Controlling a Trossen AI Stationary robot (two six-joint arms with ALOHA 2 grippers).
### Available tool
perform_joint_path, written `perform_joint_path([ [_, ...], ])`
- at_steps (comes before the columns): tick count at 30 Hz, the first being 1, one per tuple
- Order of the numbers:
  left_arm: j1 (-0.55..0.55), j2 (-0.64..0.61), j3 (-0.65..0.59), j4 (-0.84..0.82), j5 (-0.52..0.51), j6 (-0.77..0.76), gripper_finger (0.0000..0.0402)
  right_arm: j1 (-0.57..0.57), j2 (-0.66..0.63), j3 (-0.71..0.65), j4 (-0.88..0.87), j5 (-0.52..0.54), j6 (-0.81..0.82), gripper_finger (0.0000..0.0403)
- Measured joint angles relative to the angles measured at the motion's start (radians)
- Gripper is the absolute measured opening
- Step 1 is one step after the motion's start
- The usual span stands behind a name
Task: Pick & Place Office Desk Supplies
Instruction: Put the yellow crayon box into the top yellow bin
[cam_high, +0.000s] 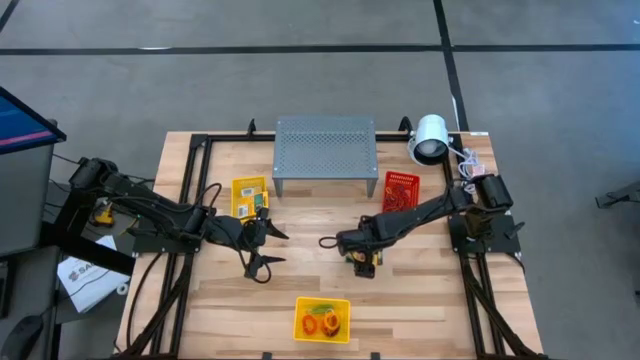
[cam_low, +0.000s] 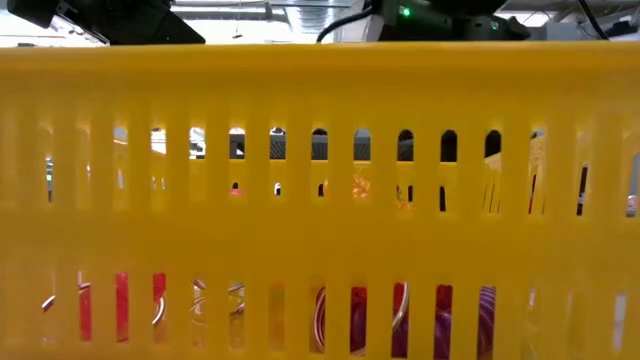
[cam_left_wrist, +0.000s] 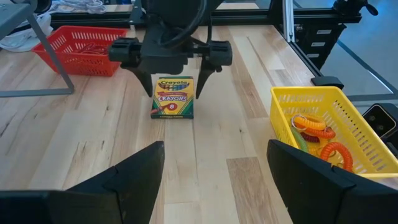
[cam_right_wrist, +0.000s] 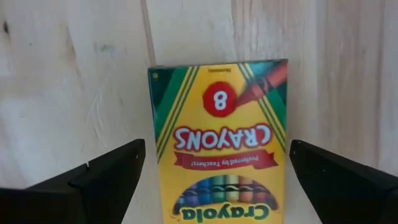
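Note:
A yellow-and-green crayon box (cam_right_wrist: 217, 130) lies flat on the wooden table near its middle, also seen in the left wrist view (cam_left_wrist: 173, 101). My right gripper (cam_high: 360, 260) hangs just above it, pointing down and open; its fingers (cam_right_wrist: 118, 174) stand on either side of the box without touching it. My left gripper (cam_high: 268, 248) waits open to the left of the box, touching nothing. A yellow basket (cam_high: 322, 318) at the near edge holds coiled rubber bands (cam_left_wrist: 314, 134).
A grey perforated stand (cam_high: 325, 150) sits at the far middle, with a white lamp (cam_high: 430, 138) to its right. A red basket (cam_high: 400, 190) stands right of the stand, and another yellow basket (cam_high: 250, 195) with crayon boxes left of it. The near basket's wall (cam_low: 320, 180) fills the low view.

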Motion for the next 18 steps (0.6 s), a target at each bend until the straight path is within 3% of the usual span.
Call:
perform_joint_path([
  [18, 0.0, 0.0, 0.0, 0.0, 0.0, 0.0, 0.028, 0.002, 0.0, -0.011, 0.035, -0.022, 0.015, 0.0395],
])
